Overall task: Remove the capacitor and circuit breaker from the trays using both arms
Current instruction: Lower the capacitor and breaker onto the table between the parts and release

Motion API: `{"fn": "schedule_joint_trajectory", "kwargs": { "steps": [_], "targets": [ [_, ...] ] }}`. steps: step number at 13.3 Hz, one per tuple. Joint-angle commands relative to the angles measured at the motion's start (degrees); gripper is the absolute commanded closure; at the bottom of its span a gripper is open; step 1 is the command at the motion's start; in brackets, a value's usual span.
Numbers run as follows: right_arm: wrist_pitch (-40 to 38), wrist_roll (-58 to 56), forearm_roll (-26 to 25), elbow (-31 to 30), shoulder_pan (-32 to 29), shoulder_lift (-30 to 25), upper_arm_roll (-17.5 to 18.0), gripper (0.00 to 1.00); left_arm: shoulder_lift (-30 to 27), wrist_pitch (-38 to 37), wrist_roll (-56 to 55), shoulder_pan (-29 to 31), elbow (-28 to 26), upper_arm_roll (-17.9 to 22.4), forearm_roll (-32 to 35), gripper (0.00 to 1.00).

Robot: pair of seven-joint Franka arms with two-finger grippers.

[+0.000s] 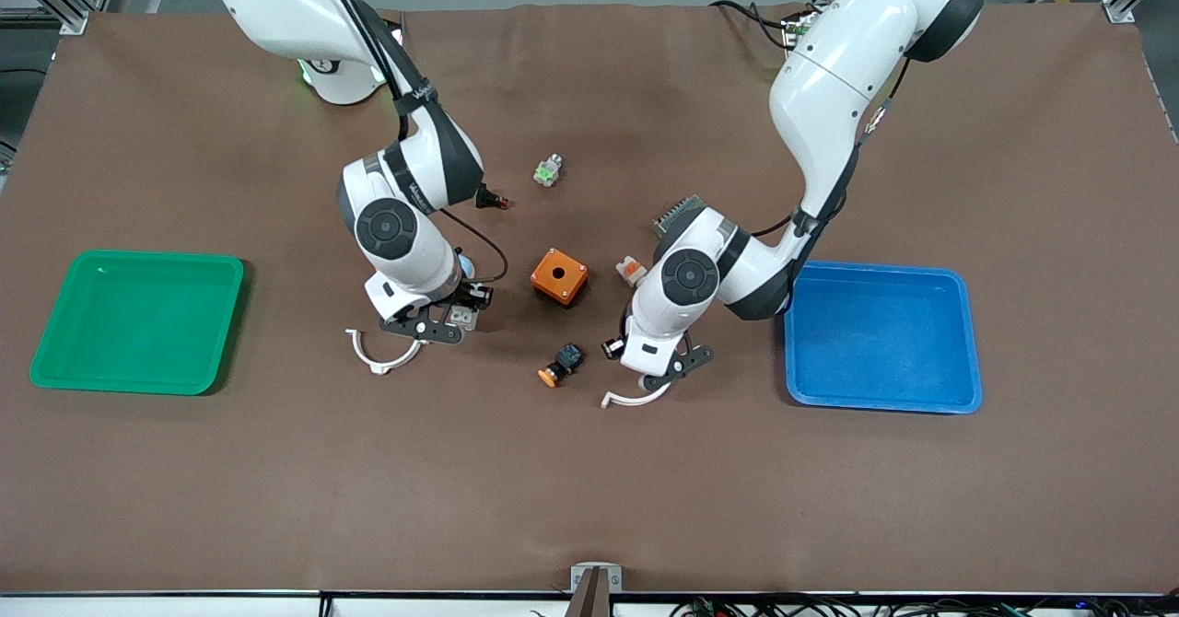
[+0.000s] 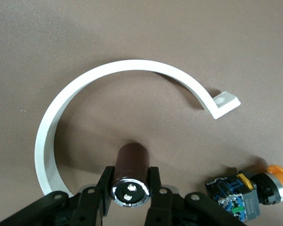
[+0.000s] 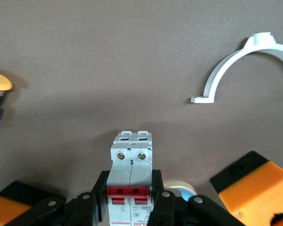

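Between the fingers of your left gripper [image 2: 130, 188], what is held? (reader)

The capacitor [image 2: 131, 165], a dark cylinder held upright with its pale end toward the wrist. The jaws are closed snugly on its body. A white C-shaped clamp [image 2: 85, 94] curves around it on the table [image 1: 589, 488]. (legend)

And your right gripper [image 3: 130, 190]? (reader)

It is clamped on the circuit breaker [image 3: 131, 162], red levers nearest the wrist. In the front view this gripper sits low at eight o'clock from the orange box [image 1: 559, 276], and the left gripper at four o'clock. An orange-capped switch [image 1: 562, 366] lies at six o'clock. (legend)

Where are the trays? (reader)

The green tray [image 1: 138, 262] is at nine o'clock from the box and the blue tray [image 1: 880, 273] at three o'clock. Neither holds anything, so both parts are already out and over the bare cloth between the trays. (legend)

Which step is this? (reader)

Set-down, most likely. Whether either part touches the table cannot be told. Next you would lower each until it rests, part the jaws just enough, then lift straight up so the capacitor does not tip. (legend)
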Motion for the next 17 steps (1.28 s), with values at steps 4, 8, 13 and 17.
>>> {"fn": "schedule_joint_trajectory", "kwargs": {
  "steps": [4, 8, 13, 17],
  "targets": [
    [-0.12, 0.18, 4.9, 3.29, 0.47, 3.3, -0.34, 0.85, 2.63, 0.25, -0.67, -0.66, 2.07, 0.87, 1.0, 0.55],
    [0.05, 0.18, 6.13, 4.61, 1.0, 5.32, -0.34, 0.84, 0.79, -1.06, -0.84, -1.19, 1.98, 1.74, 1.78, 0.0],
    [-0.91, 0.09, 6.04, 4.62, 0.91, 4.46, -0.42, 0.0, -8.51, -14.31, 2.04, 0.82, 2.16, 1.66, 10.4, 0.0],
    [-11.69, -0.78, 5.52, 4.44, -0.49, -2.91, -0.86, 0.0, -18.0, -23.81, 17.32, 7.85, 1.46, 1.66, 10.4, 0.0]
  ]
}}
